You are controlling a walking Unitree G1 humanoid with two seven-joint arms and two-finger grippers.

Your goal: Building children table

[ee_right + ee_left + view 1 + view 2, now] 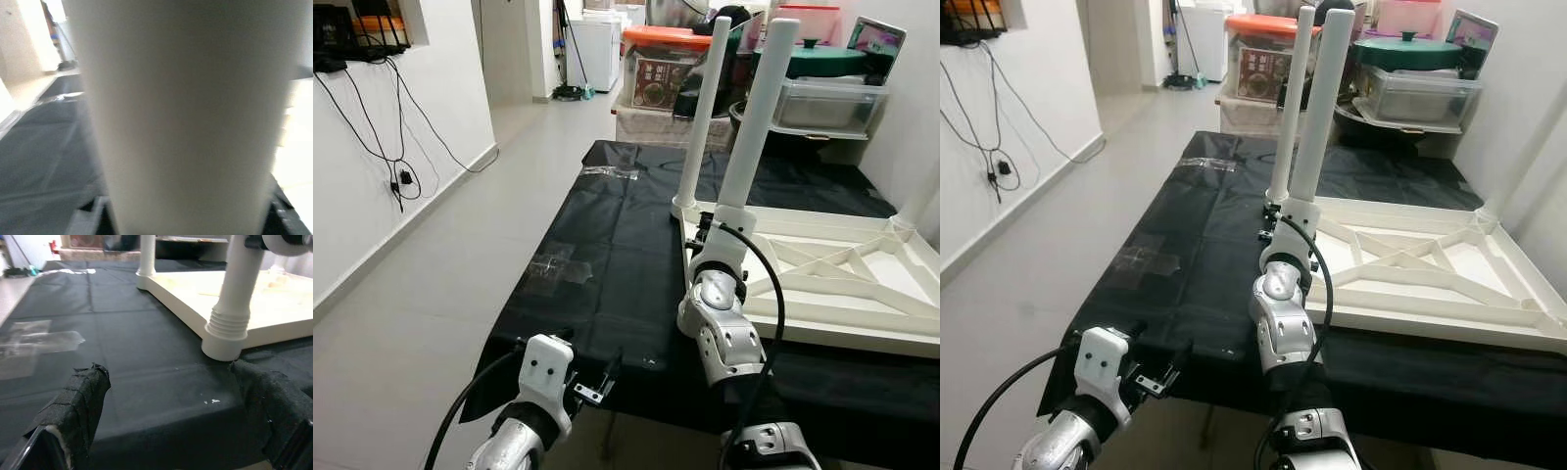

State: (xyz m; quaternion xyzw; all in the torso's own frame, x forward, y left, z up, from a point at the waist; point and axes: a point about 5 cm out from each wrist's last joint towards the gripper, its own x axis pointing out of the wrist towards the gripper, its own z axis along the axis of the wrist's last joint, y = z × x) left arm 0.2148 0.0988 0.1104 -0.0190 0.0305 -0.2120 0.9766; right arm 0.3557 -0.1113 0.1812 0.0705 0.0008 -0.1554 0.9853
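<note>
A white children's table top (pixel 822 284) lies upside down on a black cloth (pixel 607 245). Two white legs stand upright at its left corners: a far leg (pixel 705 108) and a near leg (pixel 759 108). My right gripper (pixel 722 227) is shut around the near leg well above its socket; the right wrist view has that leg (pixel 186 117) pressed close to the camera. The left wrist view shows the near leg's threaded end (pixel 227 328) sitting in the corner socket. My left gripper (pixel 597 384) hovers open at the cloth's front left edge, with nothing between its taped fingers (pixel 83 396).
Storage boxes stand behind the cloth: one with an orange lid (pixel 661 64) and a clear bin with a green lid (pixel 822 88). Cables (pixel 396 147) hang on the left wall. Tiled floor (pixel 460 255) runs along the left. Clear tape patches (pixel 558 264) lie on the cloth.
</note>
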